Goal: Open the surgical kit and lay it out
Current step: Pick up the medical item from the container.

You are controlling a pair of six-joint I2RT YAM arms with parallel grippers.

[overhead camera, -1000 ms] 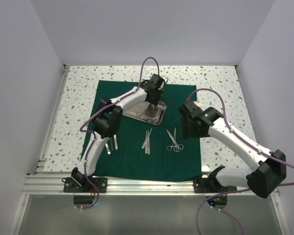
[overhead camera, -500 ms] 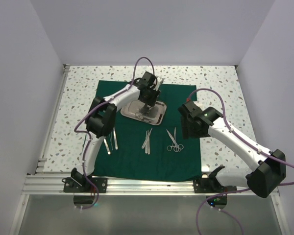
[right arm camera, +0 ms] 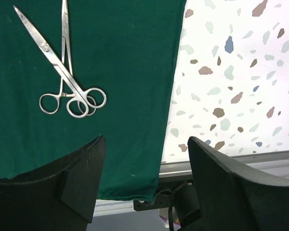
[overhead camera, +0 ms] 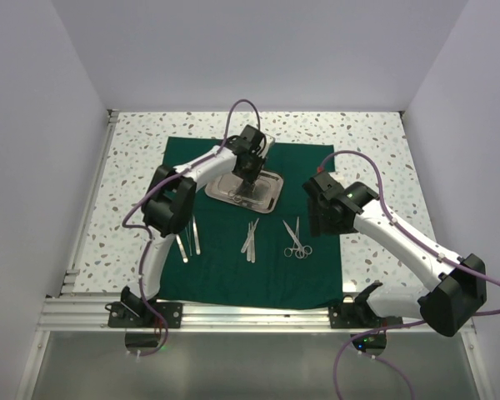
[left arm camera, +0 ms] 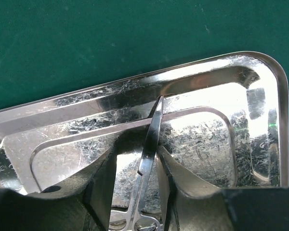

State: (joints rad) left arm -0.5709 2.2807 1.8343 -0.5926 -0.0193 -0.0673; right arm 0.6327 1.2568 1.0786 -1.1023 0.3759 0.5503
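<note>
Steel shows in three groups on the dark green cloth (overhead camera: 233, 275), which lies opened flat on the bench (overhead camera: 375, 142) so that each tool can be seen and reached. The small tray (left arm camera: 274, 96) sits on the cloth's far half. On the near side of the tray lie tweezers (overhead camera: 250, 238). Near and to the right of the tray, scissors (right arm camera: 48, 50) and forceps (right arm camera: 65, 29) are crossed with their rings overlapping. Near and to the left of the tray lie three slim tools (overhead camera: 190, 240).

One slim hinged instrument (left arm camera: 153, 130) remains inside the tray, its tip against the tray's inner step. The left gripper (left arm camera: 137, 159) hangs directly over the tray with its fingers narrowed to either side of that shaft, placed as if to lift it out. One finger looks to touch the shaft while a bright gap shows at the other, so I cannot tell whether it is clamped.

The right gripper (right arm camera: 145, 144) hovers right of the tray with its fingers spread wide and nothing between them, seemingly parked out of the left arm's way. By my reading, emptying the tray is the step in hand.
</note>
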